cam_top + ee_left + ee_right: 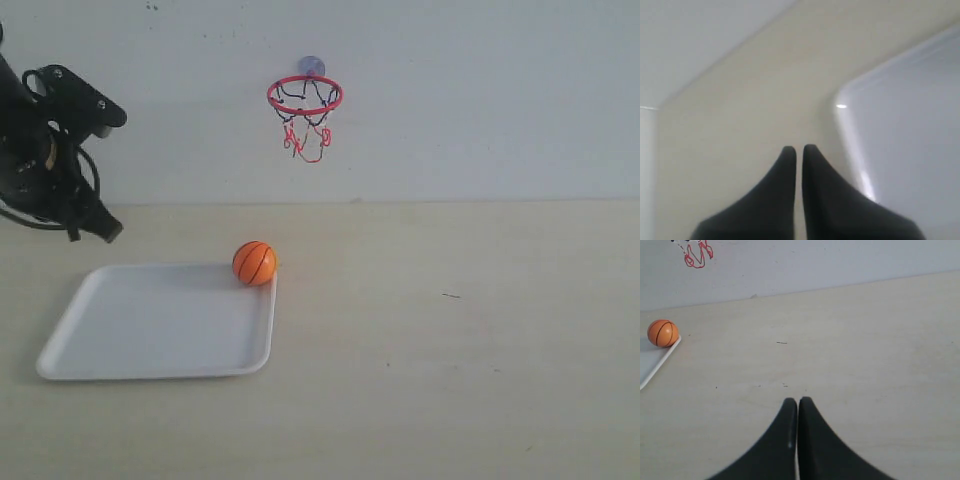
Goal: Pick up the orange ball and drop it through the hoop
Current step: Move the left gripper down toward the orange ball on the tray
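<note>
Ball [254, 263] sits at a corner of the tray [150, 330], hoop [305, 95] on the wall above. Left gripper [799, 148] and right gripper [797, 401] — both pinched closed, empty, away from the ball.

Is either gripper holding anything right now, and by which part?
Nothing is held. The left gripper and right gripper are shut and empty; the orange ball sits free at a corner of the white tray.

No text readable in any view. The orange ball [254, 263] carries only black seam lines.
</note>
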### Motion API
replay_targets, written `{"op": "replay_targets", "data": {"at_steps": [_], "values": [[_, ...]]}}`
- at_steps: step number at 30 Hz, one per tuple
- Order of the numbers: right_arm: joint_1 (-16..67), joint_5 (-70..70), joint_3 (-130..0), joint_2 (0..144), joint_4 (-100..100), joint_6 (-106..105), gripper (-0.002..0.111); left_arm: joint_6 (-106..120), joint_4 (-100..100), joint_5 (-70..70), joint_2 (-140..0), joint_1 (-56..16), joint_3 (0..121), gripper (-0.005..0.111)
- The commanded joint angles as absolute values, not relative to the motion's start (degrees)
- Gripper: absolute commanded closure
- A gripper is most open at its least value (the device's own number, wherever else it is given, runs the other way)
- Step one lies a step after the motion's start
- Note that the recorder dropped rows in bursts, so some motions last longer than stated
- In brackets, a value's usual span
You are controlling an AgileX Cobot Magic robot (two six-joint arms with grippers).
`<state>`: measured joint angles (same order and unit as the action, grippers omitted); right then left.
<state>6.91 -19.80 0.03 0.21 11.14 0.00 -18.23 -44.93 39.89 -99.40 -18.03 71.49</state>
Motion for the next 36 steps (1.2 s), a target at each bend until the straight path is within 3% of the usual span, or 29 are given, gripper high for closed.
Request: {"op": "replay_targets", "data": {"at_steps": [1,12,18,21,24,26,36], "values": [[7.1,-19.2,0.0,0.0,11.0,0.0,0.109,12.6,-10.0,43.9,-101.3,-17.6,80.3,0.103],[7.1,-19.2,0.0,0.0,11.0,0.0,0.109,22.1,1.7,58.2,-117.8,-17.8,103.9,0.103],[7.1,-19.2,0.0,0.0,11.0,0.0,0.109,24.1,6.7,55.6,-125.5,-17.8,111.3,0.101],[7.1,-19.2,0.0,0.0,11.0,0.0,0.109,24.1,10.1,55.2,-126.5,-17.8,112.1,0.080],[7.1,-19.2,0.0,0.0,11.0,0.0,0.109,24.1,14.5,53.0,-127.8,-17.8,112.1,0.042],[7.1,-19.2,0.0,0.0,11.0,0.0,0.109,24.1,15.0,51.1,-128.7,-17.9,112.1,0.026],[7.1,-19.2,0.0,0.0,11.0,0.0,0.109,24.1,17.8,47.5,-132.4,-18.9,112.1,0.022]]}}
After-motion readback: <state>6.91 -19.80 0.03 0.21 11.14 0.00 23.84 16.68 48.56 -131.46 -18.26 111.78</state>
